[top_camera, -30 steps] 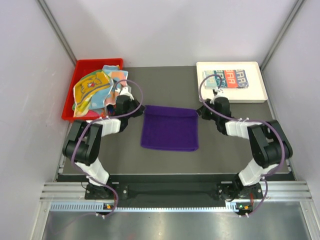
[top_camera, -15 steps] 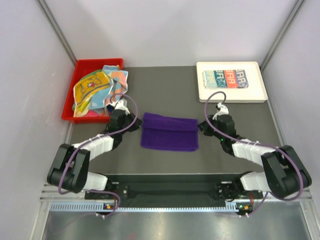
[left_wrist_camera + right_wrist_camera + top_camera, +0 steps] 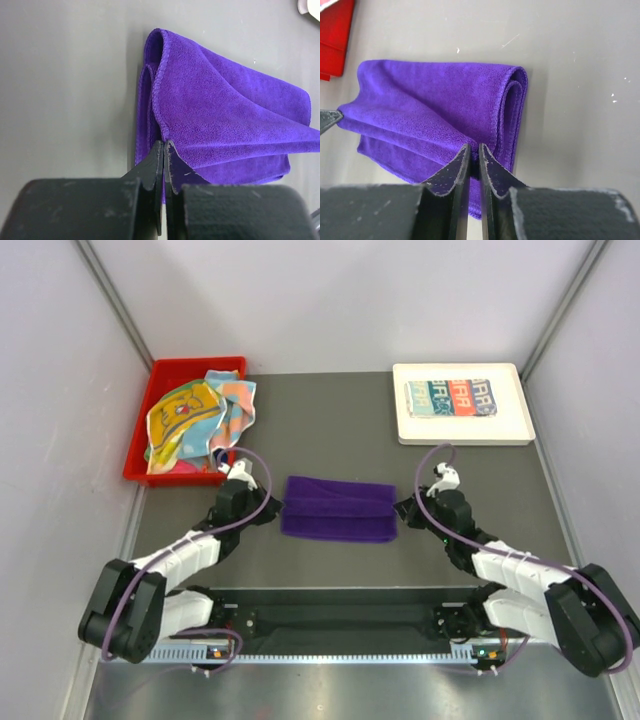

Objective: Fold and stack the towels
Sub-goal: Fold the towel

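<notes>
The deep purple towel (image 3: 338, 509) lies folded over on the dark mat, its upper layer drawn toward the near edge. My left gripper (image 3: 274, 510) is shut on the towel's left corner; in the left wrist view (image 3: 164, 145) the cloth (image 3: 220, 110) hangs from the closed tips. My right gripper (image 3: 402, 510) is shut on the right corner; in the right wrist view (image 3: 474, 150) the towel (image 3: 435, 105) shows its rolled fold on the right. A folded teal/orange/white lettered towel (image 3: 451, 397) lies in the white tray (image 3: 510, 430). Multicoloured and yellow towels (image 3: 195, 418) sit in the red bin (image 3: 165, 370).
The red bin stands at the back left, the white tray at the back right. Grey walls close in both sides. The metal rail with the arm bases (image 3: 340, 625) runs along the near edge.
Both grippers have pulled the purple towel's far edge toward the near side, folding it over; the towel now looks somewhat less deep. Both arms have moved toward the near edge.
</notes>
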You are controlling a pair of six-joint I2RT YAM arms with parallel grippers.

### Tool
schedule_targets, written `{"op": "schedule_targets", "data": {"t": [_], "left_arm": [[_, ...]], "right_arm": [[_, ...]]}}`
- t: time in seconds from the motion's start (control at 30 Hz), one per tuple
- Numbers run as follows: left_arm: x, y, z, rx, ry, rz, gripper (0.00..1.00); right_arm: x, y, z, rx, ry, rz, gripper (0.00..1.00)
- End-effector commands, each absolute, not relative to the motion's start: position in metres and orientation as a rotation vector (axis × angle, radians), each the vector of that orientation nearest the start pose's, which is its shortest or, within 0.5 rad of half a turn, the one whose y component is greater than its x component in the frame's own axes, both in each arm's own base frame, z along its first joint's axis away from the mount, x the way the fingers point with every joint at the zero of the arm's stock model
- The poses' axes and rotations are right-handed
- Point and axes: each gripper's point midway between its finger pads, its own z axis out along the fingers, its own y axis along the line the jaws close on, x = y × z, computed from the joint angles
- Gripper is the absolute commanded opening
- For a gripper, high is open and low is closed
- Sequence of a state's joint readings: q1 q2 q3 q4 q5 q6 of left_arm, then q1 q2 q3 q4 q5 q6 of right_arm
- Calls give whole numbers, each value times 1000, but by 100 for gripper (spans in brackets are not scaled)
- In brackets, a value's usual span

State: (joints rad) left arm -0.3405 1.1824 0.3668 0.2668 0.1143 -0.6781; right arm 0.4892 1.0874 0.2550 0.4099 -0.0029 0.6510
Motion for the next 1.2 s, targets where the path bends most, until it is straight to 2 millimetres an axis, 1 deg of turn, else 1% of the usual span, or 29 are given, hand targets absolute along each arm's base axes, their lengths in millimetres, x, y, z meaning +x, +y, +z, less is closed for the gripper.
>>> {"op": "schedule_targets", "data": {"t": [0.0,0.3,0.53,0.77,0.83,0.87,0.9,0.93,0.97,1.03,1.07,1.1,1.17], "left_arm": [[288,-147,70,-311,2153,-691,0],[279,-148,67,-306,2169,-680,0],[269,-144,60,-324,2179,-666,0],[263,-141,55,-336,2199,-656,0],[261,-142,52,-339,2214,-661,0],[259,-144,51,-335,2223,-669,2],[258,-144,50,-339,2229,-670,8],[258,-144,51,-338,2230,-673,11],[257,-145,52,-342,2232,-675,14],[255,-143,58,-340,2220,-674,22],[256,-143,62,-339,2213,-671,24],[255,-142,69,-335,2210,-671,27],[255,-141,78,-334,2198,-670,31]], "right_arm": [[272,169,81,197,2025,706,10],[261,166,76,216,2027,706,11],[253,166,72,219,2028,721,11],[244,169,59,221,2046,736,11],[242,170,56,225,2051,743,13],[242,170,56,223,2053,744,14],[241,171,56,222,2052,748,17],[240,172,56,219,2056,751,21],[240,173,59,213,2050,757,27],[239,173,62,211,2045,761,31],[236,172,60,211,2055,755,34],[237,171,66,213,2036,760,37],[234,167,64,221,2047,738,38]]}}
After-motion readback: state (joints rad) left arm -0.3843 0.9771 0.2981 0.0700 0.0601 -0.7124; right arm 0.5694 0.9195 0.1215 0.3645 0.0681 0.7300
